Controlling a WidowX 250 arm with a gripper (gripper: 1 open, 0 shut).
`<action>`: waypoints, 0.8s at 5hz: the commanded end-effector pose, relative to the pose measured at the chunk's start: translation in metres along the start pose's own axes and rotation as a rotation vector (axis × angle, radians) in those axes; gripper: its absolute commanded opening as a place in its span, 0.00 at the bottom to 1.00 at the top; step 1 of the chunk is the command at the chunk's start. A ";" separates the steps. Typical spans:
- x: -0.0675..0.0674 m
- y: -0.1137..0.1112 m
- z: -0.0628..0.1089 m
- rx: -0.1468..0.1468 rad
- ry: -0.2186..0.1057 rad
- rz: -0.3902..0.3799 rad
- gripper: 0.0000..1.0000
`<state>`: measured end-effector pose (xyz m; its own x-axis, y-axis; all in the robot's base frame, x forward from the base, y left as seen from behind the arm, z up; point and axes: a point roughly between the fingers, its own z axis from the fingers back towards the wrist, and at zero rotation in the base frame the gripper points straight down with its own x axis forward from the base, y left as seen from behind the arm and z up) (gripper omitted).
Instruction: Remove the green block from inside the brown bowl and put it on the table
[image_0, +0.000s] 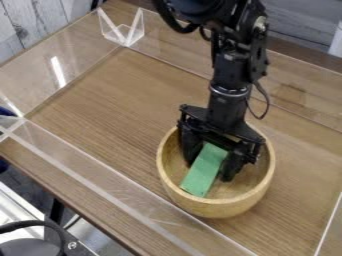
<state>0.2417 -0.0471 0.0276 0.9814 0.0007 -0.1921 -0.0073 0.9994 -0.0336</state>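
Inside one brown bowl (211, 206), one green block (203, 171)

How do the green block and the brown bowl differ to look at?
The green block is a straight-edged bar, while the brown bowl is round with a thick rim. The block is plain green; the bowl is light tan. The block is the smaller one, lying inside the much wider bowl. Both sit beneath the robot's gripper, which partly hides them.
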 end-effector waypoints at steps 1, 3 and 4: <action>0.006 -0.003 0.006 -0.015 -0.029 -0.007 1.00; 0.007 -0.003 0.004 -0.020 -0.028 -0.002 0.00; 0.007 -0.004 0.007 -0.022 -0.029 -0.002 0.00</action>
<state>0.2440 -0.0489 0.0271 0.9811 0.0060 -0.1933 -0.0144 0.9990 -0.0416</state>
